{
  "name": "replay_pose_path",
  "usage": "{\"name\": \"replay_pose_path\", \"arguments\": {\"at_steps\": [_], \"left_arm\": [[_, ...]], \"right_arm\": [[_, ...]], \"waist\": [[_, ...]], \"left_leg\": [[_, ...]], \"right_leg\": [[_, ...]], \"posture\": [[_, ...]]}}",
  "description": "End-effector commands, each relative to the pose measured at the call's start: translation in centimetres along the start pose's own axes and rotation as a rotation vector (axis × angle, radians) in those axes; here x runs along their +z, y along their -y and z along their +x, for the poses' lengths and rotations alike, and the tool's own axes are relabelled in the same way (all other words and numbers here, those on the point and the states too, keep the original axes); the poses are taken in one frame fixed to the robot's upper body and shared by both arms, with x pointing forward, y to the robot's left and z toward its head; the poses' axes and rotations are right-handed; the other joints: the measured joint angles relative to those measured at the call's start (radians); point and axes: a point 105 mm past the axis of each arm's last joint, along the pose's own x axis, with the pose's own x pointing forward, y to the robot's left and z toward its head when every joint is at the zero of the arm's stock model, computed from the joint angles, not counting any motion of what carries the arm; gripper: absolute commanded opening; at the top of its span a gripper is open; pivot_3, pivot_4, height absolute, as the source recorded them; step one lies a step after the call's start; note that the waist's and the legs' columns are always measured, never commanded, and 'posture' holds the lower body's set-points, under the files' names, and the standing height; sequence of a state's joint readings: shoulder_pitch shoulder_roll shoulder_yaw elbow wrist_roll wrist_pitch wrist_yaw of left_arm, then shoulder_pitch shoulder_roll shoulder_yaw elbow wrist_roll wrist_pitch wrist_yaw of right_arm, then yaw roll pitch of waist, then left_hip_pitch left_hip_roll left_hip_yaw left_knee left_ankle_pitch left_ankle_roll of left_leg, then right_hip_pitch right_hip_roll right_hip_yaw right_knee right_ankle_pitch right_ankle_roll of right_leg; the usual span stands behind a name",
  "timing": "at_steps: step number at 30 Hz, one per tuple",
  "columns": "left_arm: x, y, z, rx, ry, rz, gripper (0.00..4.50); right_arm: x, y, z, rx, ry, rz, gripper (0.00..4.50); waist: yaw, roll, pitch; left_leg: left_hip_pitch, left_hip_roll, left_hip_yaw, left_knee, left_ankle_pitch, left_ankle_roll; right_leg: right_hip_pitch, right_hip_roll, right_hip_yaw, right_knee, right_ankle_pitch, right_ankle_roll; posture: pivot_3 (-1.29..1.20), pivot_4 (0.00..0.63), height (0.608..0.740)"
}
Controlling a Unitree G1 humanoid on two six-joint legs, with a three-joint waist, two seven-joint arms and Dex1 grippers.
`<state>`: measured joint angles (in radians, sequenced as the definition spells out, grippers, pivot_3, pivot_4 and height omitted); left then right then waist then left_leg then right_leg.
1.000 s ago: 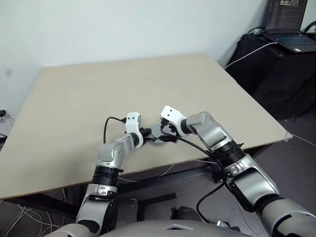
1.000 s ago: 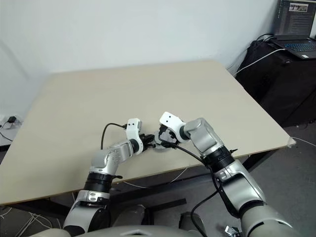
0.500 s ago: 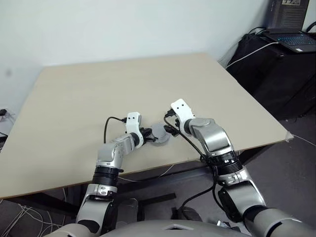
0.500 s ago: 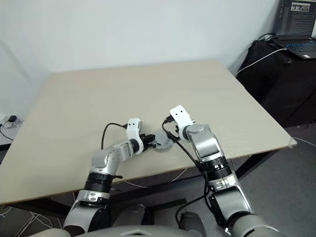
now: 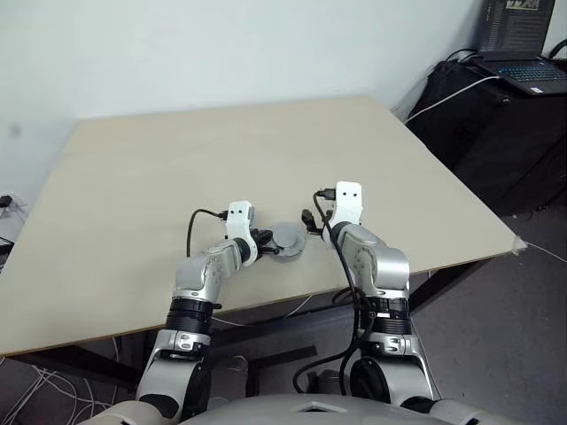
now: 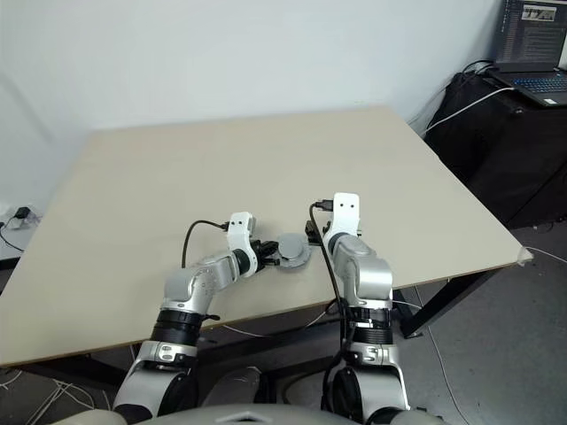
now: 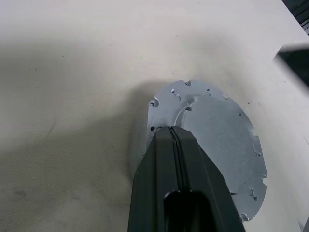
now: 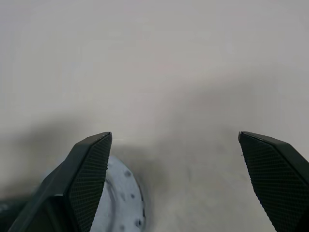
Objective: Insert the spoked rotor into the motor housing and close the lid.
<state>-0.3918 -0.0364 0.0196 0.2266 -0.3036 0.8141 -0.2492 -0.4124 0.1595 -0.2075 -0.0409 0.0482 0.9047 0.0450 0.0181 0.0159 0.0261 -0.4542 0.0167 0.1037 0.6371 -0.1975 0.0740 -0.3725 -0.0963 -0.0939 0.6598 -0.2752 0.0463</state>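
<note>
On the near edge of the beige table (image 5: 133, 177), your left gripper (image 5: 263, 241) sits clenched, both black fingers pressed flat together with no gap, tips resting on the rim of the lid (image 5: 286, 239). Left wrist view confirms it: fingers (image 7: 178, 164) sealed into one wedge, overlapping the near side of the disc; nothing pinched between them, they just touch or press on top. Can't tell how hard.

Lid lies flat on the motor housing on the table, between your two grippers, near the front edge. Up close the lid (image 7: 212, 140) looks pale grey matte metal, round with a scalloped, notched rim, small holes around the border, a raised smoother circle in the middle. Its centre is partly hidden behind the fingers. Only the housing's side shows underneath it, so you can't see the rotor.

Moving right, your right gripper (image 5: 312, 221) is just beside the lid's right side, apart from it, jaws spread wide and holding nothing. Right wrist view shows the two ribbed fingers (image 8: 89, 174) far apart with bare table between, and a sliver of the lid's rim (image 8: 128, 203) next to one finger.
</note>
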Motion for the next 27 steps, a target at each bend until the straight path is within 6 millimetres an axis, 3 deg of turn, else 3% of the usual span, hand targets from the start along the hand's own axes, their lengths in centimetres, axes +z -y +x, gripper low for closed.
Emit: {"name": "replay_pose_path", "arguments": {"at_steps": [1,8,15,22,27], "left_arm": [[-0.7,1.7,0.4,-0.059,-0.031,0.015,0.0],[-0.9,1.7,0.3,-0.06,-0.034,0.013,0.0],[-1.0,1.9,0.2,-0.073,-0.035,0.017,0.0],[-1.0,2.0,0.2,-0.079,-0.037,0.018,0.0],[-1.1,2.1,0.2,-0.084,-0.039,0.018,0.0]], "right_arm": [[0.5,-0.5,-0.8,0.029,0.083,0.139,4.47],[-1.7,-0.6,-1.4,0.089,0.085,0.265,4.47],[-4.2,-0.3,-1.5,0.152,-0.025,0.371,4.47],[-5.7,0.2,-1.6,0.189,-0.105,0.45,4.47],[-6.3,-0.7,-2.1,0.292,-0.16,0.522,4.47]], "waist": [[-0.001,0.0,0.0],[-0.003,0.0,0.0],[-0.002,0.0,0.0],[-0.002,0.0,0.0],[-0.001,0.0,0.0]], "left_leg": [[0.0,0.0,0.0,0.0,0.0,0.0],[0.0,0.0,0.0,0.0,-0.001,0.003],[0.0,0.0,0.0,0.0,-0.001,0.003],[0.0,0.0,0.0,0.0,-0.002,0.004],[0.0,0.0,0.0,0.0,-0.002,0.005]], "right_leg": [[0.0,0.0,0.0,0.0,0.0,0.0],[0.0,-0.001,0.001,0.0,0.0,-0.001],[0.0,-0.002,0.001,0.0,-0.001,-0.001],[0.0,-0.004,0.002,0.0,-0.001,-0.002],[0.0,-0.005,0.002,0.0,-0.001,-0.002]], "posture": [[0.0,0.0,0.74],[0.0,0.0,0.74],[0.0,0.0,0.74],[0.0,0.0,0.74],[0.0,0.0,0.74]]}}
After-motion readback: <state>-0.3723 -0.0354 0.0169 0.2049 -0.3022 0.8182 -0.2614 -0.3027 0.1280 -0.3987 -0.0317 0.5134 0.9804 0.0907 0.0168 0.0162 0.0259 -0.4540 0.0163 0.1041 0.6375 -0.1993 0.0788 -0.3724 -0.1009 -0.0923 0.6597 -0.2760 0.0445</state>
